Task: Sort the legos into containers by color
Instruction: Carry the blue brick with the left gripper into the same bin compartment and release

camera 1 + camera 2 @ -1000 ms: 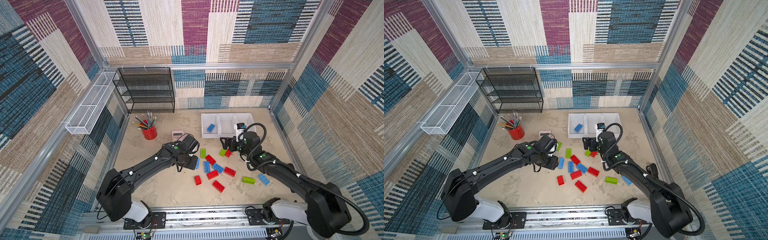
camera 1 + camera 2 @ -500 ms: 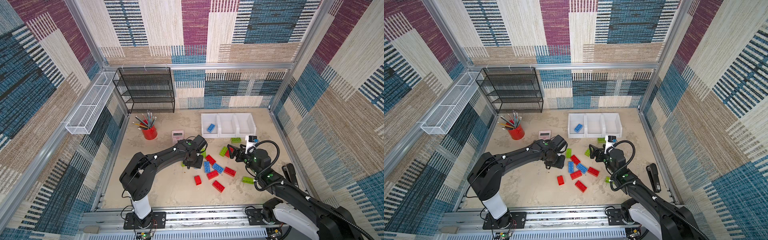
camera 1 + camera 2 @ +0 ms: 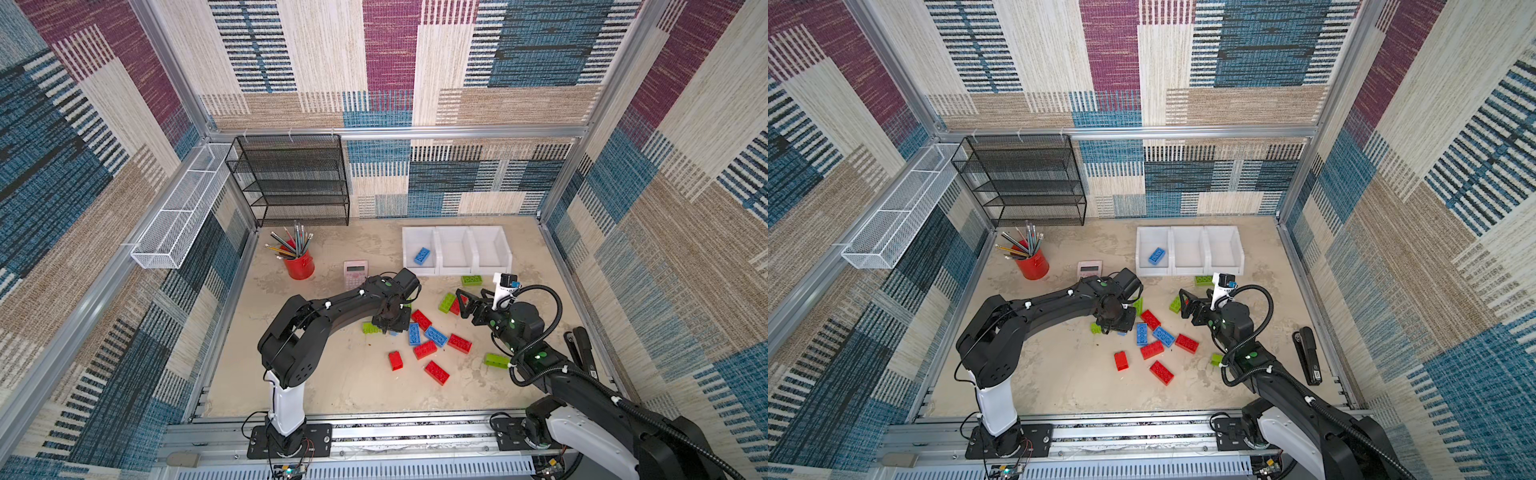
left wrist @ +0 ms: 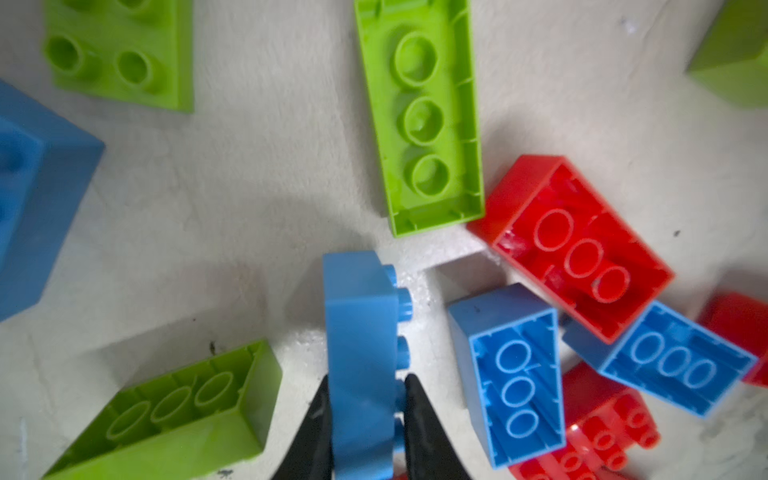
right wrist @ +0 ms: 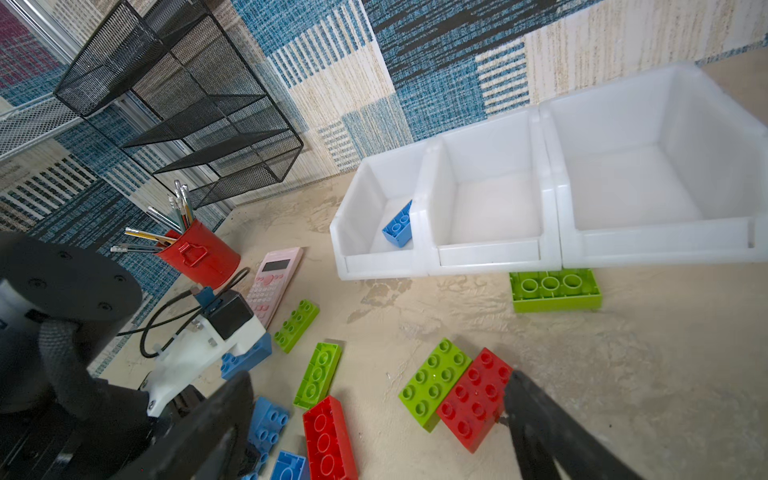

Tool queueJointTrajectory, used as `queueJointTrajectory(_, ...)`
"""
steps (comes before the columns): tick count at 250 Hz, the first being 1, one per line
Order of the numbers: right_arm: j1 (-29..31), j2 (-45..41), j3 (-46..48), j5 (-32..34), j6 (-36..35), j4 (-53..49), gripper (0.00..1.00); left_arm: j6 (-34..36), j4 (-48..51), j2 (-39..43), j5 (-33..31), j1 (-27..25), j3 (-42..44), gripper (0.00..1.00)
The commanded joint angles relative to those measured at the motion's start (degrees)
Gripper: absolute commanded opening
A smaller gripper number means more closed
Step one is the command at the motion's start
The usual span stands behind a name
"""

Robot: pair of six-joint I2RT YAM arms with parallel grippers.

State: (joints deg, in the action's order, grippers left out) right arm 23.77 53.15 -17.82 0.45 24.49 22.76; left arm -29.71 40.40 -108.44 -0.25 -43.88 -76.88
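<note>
My left gripper (image 4: 368, 378) is shut on a blue lego (image 4: 361, 324) that stands on edge on the table, its studs to one side. In both top views this gripper (image 3: 390, 322) (image 3: 1113, 322) points down at the left edge of the scattered red, blue and green legos. My right gripper (image 5: 379, 377) (image 3: 465, 303) is open and holds nothing. A green lego (image 5: 432, 382) and a red lego (image 5: 473, 399) lie side by side between its fingers. The three white containers (image 3: 436, 245) (image 5: 424, 216) stand at the back; the left one holds a blue lego (image 3: 422, 256) (image 5: 399, 226).
A green lego (image 3: 472, 280) lies against the containers' front. A pink calculator (image 3: 355, 274) and a red pencil cup (image 3: 298, 264) sit left of the pile. A black mesh shelf (image 3: 299, 187) stands at the back left, and a black stapler (image 3: 1308, 355) lies near the right wall.
My left gripper has shifted a little to the right and shut on the blue lego. My right arm has drawn back a little, its gripper open near the green and red legos.
</note>
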Motion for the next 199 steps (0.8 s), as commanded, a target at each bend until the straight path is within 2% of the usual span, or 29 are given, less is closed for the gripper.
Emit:
queueJointTrajectory(1,0.0,0.5,-0.1,0.0,0.8,2.5,0.95,3.1,2.3,0.5,-2.0,0.0,-2.8,0.23)
queueJointTrajectory(59,0.0,0.1,0.2,0.0,0.9,2.6,0.95,5.8,5.6,0.6,-4.4,0.4,-10.5,0.22)
queueJointTrajectory(101,0.0,0.4,0.2,-0.6,0.8,3.1,0.95,7.7,6.8,-3.3,-3.9,2.1,-19.4,0.21)
queueJointTrajectory(199,0.0,-0.5,1.0,-1.9,0.8,4.0,0.94,11.3,14.7,-23.2,1.7,7.0,-53.9,0.20)
